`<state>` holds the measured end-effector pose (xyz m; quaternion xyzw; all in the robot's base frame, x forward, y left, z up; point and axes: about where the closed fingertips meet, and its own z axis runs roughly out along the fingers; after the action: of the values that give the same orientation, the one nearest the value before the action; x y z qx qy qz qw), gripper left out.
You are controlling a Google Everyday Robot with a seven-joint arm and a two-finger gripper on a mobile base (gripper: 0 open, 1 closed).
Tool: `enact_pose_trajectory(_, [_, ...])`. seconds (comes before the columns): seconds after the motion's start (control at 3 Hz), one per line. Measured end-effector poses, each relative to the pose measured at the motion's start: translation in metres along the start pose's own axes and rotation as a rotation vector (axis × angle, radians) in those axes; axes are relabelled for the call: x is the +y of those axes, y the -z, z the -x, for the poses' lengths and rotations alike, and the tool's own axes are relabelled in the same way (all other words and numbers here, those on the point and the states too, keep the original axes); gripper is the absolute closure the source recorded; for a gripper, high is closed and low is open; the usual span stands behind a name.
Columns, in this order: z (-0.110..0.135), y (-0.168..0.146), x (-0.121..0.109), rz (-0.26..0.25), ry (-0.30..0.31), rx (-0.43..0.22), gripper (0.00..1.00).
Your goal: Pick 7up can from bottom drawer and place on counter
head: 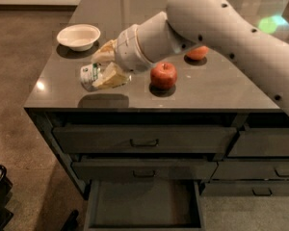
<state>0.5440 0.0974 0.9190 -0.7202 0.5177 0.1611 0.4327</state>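
The 7up can (pixel 90 76), silvery-white with green marking, lies sideways in my gripper (pixel 104 67), held a little above the left part of the counter (pixel 216 88); its shadow falls on the counter below. The gripper's pale fingers (pixel 111 77) are shut on the can from above and below. The bottom drawer (pixel 143 203) stands pulled open under the counter, its dark inside bare.
A white bowl (pixel 78 36) sits at the counter's back left. A red apple (pixel 163 75) stands just right of the gripper, and an orange fruit (pixel 197 53) lies behind it, partly hidden by my arm. Two closed handled drawers (pixel 143 139) are above the open one.
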Motion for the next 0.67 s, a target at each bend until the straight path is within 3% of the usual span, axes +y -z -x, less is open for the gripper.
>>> enact_pose_trajectory(0.67, [-0.034,-0.024,-0.065,0.012,0.024,-0.033,1.00])
